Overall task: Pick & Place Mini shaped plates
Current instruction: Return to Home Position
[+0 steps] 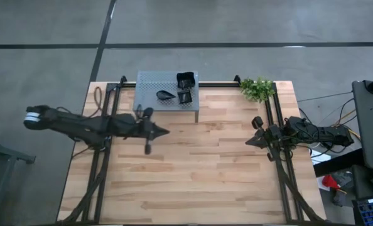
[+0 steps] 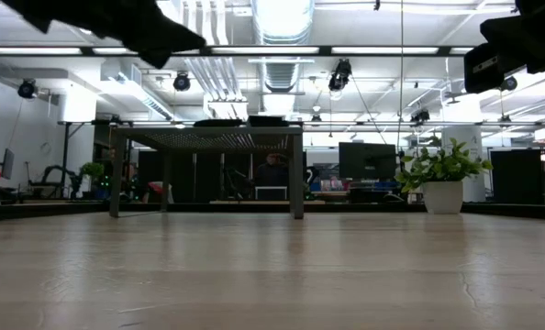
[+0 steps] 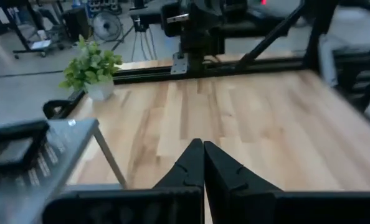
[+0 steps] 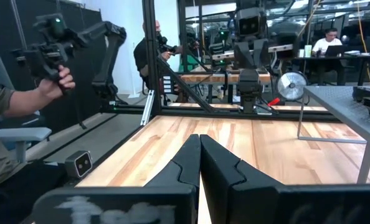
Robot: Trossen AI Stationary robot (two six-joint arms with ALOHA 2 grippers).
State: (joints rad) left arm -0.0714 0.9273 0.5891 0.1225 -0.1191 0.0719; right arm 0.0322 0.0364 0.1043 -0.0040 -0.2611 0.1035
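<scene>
A: Entry one, the mini shaped plates [image 1: 184, 96]: where are we listing them?
B: We are listing them all on the grey perforated metal shelf [image 1: 150, 80] at the far edge of the pale wooden table [image 1: 199, 176]. A black leaf-shaped dish [image 1: 166, 95] is lying near the shelf's middle. The black wavy-rimmed square dishes [image 1: 186, 80] are sitting beside it, toward the green leafy plant [image 1: 257, 88]. We are seeing none on the table itself.
A: Entry two, the grippers?
B: The left gripper [image 1: 165, 132] is hovering over the table just in front of the shelf, fingers pressed together on nothing. The right gripper [image 1: 249, 142] is waiting near the table's right side, well apart from the shelf, likewise clenched and empty.
A: Handling notes?
B: We are judging the dishes light, stiff and probably brittle, with smooth surfaces likely to slip. We are advising a hold across a raised rim, one finger inside and one outside, with a gentle squeeze. Stacked squares are apt to slide if nudged sideways
</scene>
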